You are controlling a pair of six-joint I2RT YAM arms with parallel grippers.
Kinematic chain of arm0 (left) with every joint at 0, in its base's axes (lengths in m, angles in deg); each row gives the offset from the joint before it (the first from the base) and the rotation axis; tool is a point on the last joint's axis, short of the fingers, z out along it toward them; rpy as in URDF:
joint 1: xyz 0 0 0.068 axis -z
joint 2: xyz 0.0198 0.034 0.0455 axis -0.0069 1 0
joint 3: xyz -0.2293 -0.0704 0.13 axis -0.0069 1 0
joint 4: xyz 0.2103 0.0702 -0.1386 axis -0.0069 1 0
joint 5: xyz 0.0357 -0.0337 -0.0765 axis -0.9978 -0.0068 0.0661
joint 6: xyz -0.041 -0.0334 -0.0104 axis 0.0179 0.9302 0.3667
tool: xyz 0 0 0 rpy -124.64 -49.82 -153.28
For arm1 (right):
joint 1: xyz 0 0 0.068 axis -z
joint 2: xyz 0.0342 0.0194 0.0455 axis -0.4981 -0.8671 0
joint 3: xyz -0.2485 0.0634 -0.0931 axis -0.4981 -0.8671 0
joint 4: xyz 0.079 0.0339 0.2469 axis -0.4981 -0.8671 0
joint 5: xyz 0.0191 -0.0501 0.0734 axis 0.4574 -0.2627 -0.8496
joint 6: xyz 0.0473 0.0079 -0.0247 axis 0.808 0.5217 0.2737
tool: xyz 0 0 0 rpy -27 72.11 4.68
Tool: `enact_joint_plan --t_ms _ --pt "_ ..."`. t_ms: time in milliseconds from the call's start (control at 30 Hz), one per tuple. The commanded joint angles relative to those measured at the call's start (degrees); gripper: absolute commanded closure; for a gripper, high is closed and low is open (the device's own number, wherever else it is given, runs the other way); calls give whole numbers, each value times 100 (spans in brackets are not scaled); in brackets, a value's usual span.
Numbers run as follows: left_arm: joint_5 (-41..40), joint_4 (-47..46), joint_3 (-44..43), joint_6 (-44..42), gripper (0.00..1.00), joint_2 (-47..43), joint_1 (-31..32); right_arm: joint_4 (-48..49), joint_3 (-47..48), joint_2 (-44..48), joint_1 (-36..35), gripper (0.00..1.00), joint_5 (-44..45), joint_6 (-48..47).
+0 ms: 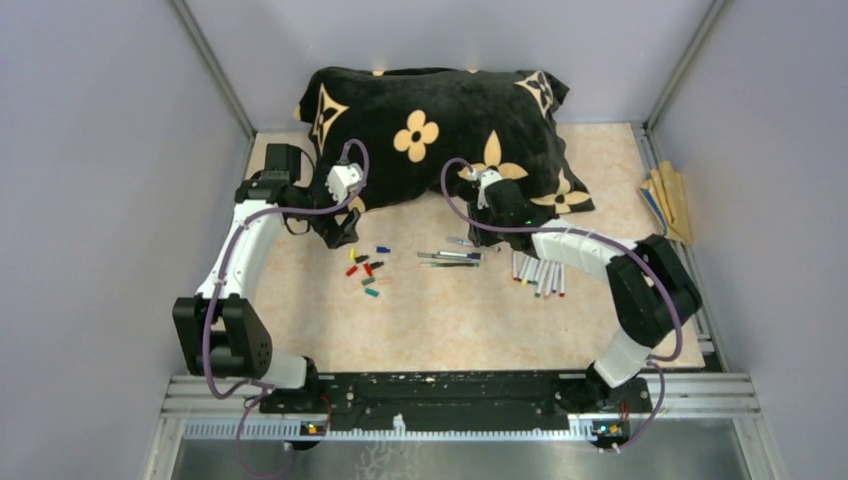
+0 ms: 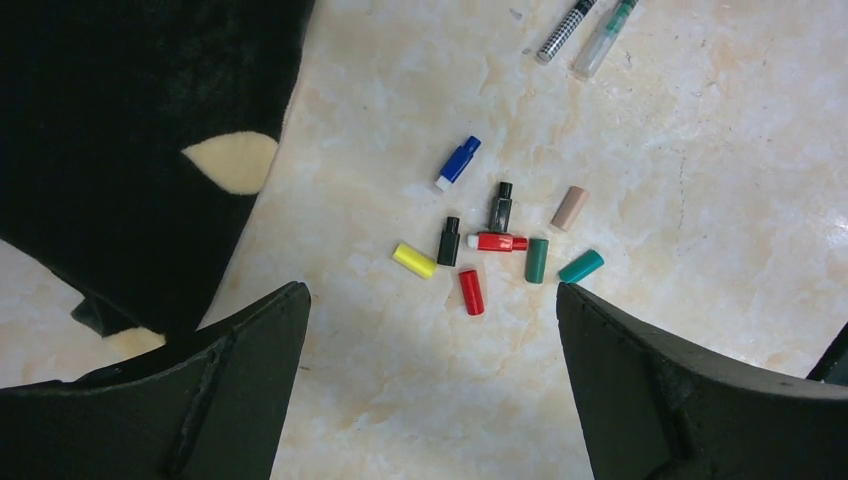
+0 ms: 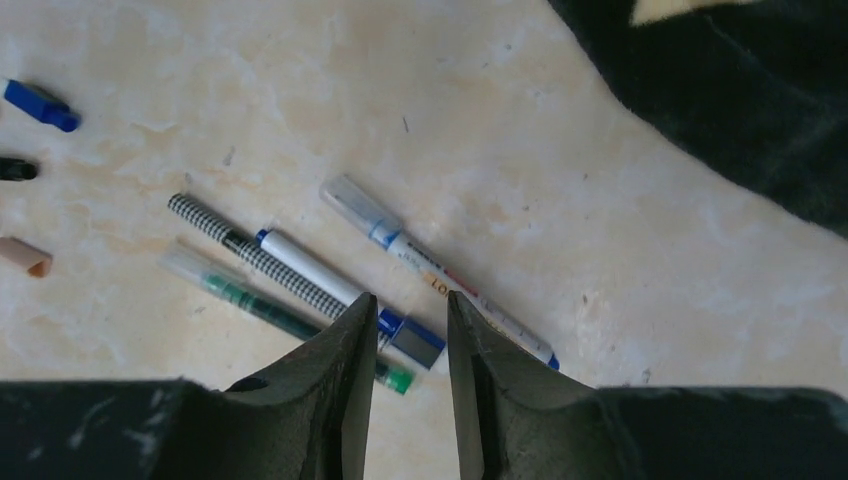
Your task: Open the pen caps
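The cushion (image 1: 440, 110) is black with tan flowers, the counter (image 1: 450, 320) marbled beige. The pen caps (image 2: 497, 241) are red, blue, green, yellow and black. One pen (image 3: 215, 227) is black-and-white checked.

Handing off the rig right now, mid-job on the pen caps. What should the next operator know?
Left gripper: open, empty, above nine loose caps in a cluster.
Right gripper: jaws narrowly apart, above the four central pens; not yet around any.
Done: those caps are off.
Left: the central pens; the row of pens by the right arm is apparently already uncapped.
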Motion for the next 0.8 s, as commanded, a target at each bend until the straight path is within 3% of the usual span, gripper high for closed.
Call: enact_joint_plan --t_ms 0,133,433,767 --pt "349 -77 89 115 1 -352 -114 -30 658 -528 -10 69 -80 -609" --pt "422 -221 174 186 1 -472 -159 -73 831 -808 7 71 -105 -760" --pt "526 -156 187 143 1 -337 -173 655 14 -587 -302 75 -732 -623" --pt "457 -42 170 21 1 -402 -166 664 67 -863 -318 78 -694 -511"
